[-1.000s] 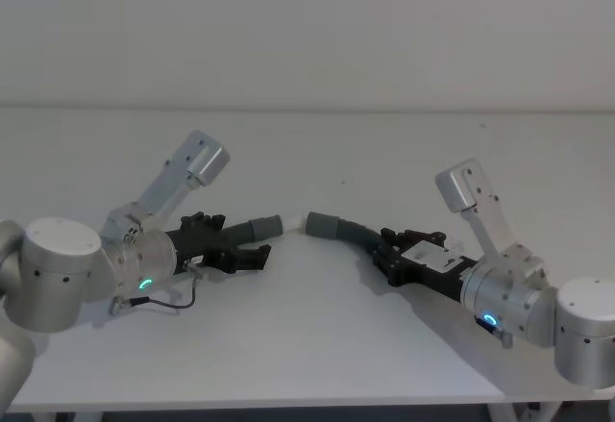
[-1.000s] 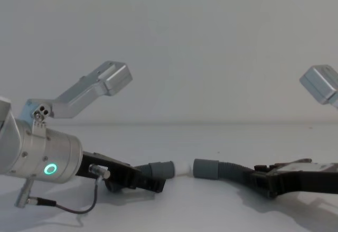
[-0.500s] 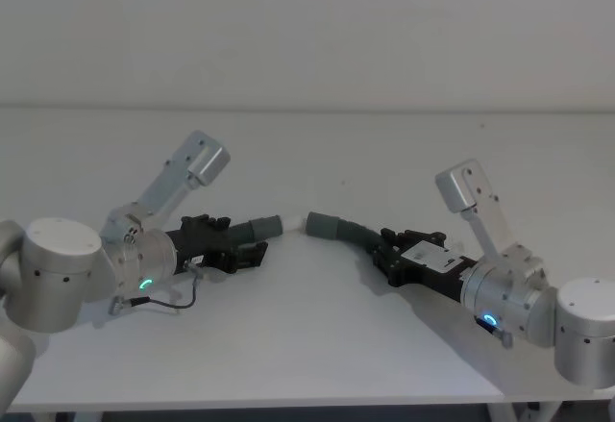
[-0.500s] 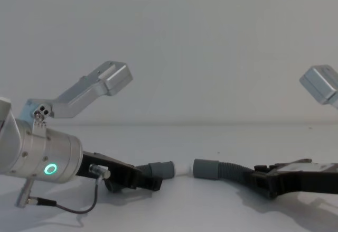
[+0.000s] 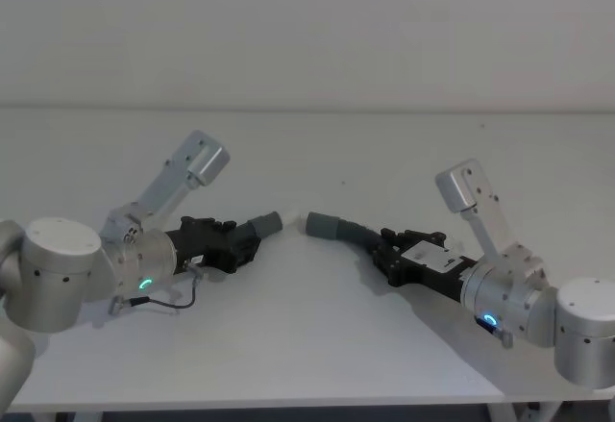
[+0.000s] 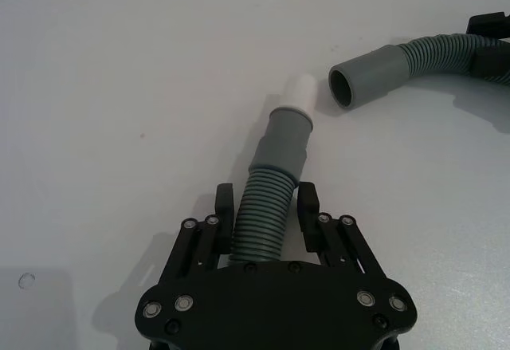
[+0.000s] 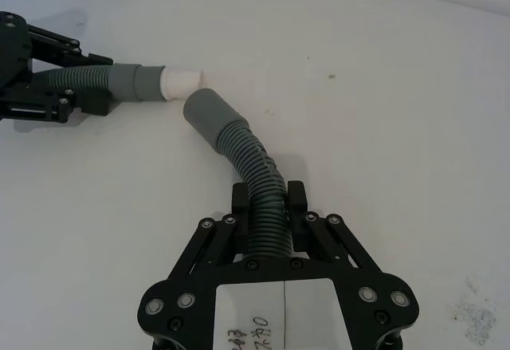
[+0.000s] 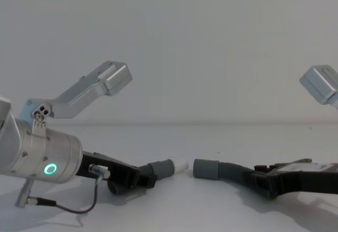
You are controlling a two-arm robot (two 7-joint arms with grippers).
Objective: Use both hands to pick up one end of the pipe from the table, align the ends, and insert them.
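The pipe lies in two pieces on the white table (image 5: 307,335). The shorter piece (image 6: 275,182) has a grey cuff (image 8: 161,168) with a white spigot (image 6: 300,92). My left gripper (image 6: 266,202) is shut on its ribbed part, low over the table at centre left. The longer curved piece (image 7: 247,159) ends in an open grey cuff (image 8: 206,168). On its ribbed body, at centre right, my right gripper (image 7: 269,198) is shut. The two ends face each other across a small gap, slightly out of line.
The white table (image 8: 174,205) is bare around the hoses, and a plain wall runs behind its far edge. A thin black cable (image 5: 173,304) loops under my left wrist. Both forearms lie low over the table on either side.
My left gripper's fingers have shut on the shorter hose. Its spigot end has swung slightly toward the back of the table. The right arm and its hose have not moved.
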